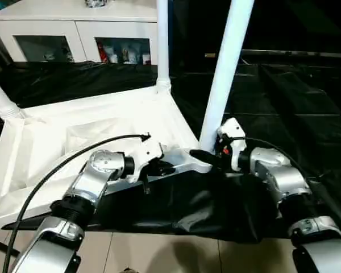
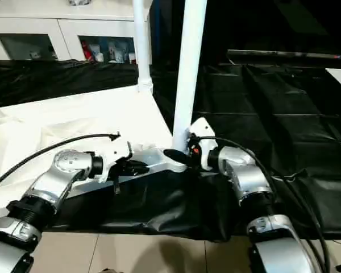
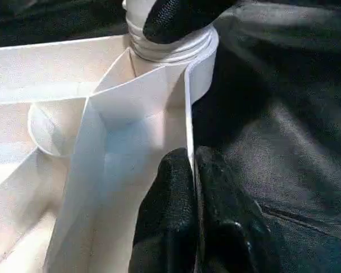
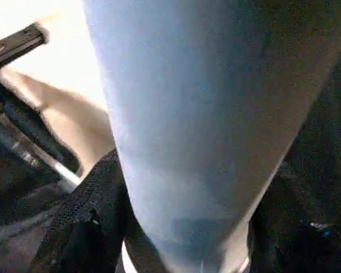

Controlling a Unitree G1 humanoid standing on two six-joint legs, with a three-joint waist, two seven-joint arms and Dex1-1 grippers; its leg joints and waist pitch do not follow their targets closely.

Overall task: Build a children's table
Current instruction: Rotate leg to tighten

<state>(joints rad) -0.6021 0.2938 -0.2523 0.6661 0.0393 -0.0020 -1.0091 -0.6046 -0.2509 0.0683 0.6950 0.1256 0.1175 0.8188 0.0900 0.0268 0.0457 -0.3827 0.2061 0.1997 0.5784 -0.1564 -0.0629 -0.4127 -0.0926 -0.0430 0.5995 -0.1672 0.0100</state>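
Left end effector [image 3: 194, 170] is pinched down on the near side wall of the tabletop [image 1: 102, 128], one black finger on each face of that thin white rim, so it's clamped right on the edge. Right end effector [image 1: 207, 156] is wrapped around the bottom of the near leg [image 1: 224, 71], just above where that leg meets the corner socket [image 3: 170, 48]. In the right wrist view the leg sits between dark fingers [image 4: 96, 227] that touch it on both sides, so I'd call that one clenched on the leg too.

That leg stands up out of the near right corner of the tabletop, leaning a bit to the right. Can't tell if it's fully seated in the socket.

Moving outward: the tabletop lies upside down with its ribbed underside facing up, resting on a bench covered in black sheeting [image 1: 284, 114]. A second leg [image 1: 162, 45] stands upright in the far right corner. A third one [image 1: 0, 96] pokes up at an angle on the left side.

Both silver forearms come in from the near edge, with a black cable [image 1: 57, 170] looping along the left one. Behind everything is a white cabinet [image 1: 74, 28] with glass doors and some small items inside.
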